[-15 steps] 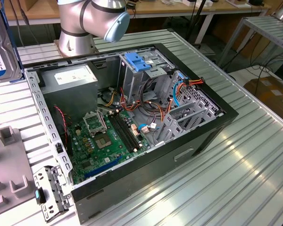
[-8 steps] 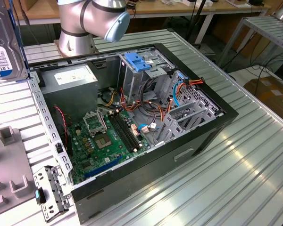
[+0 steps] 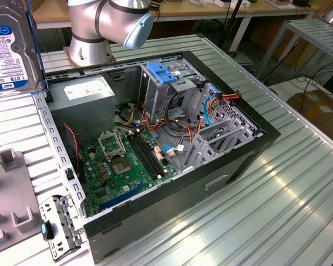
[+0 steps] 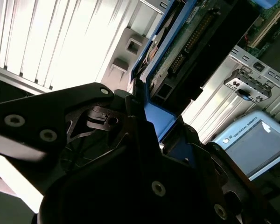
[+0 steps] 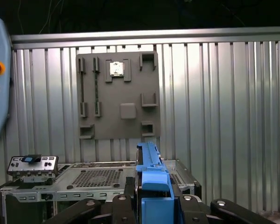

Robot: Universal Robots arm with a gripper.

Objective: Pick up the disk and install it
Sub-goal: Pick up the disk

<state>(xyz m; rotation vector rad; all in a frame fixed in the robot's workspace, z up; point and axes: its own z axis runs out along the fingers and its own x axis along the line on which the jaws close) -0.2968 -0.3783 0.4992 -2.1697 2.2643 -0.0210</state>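
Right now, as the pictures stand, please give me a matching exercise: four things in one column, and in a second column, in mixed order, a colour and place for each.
Things:
1. disk
2. motherboard
3. latch
4. plate

Colours and places:
A. green, on the floor of the case
B. grey, flat on the table beside the case
C. light blue, on top of the drive cage
D. dark with blue rails, held in the gripper, off the table

Pairs: 1-D, 2-A, 3-C, 4-B
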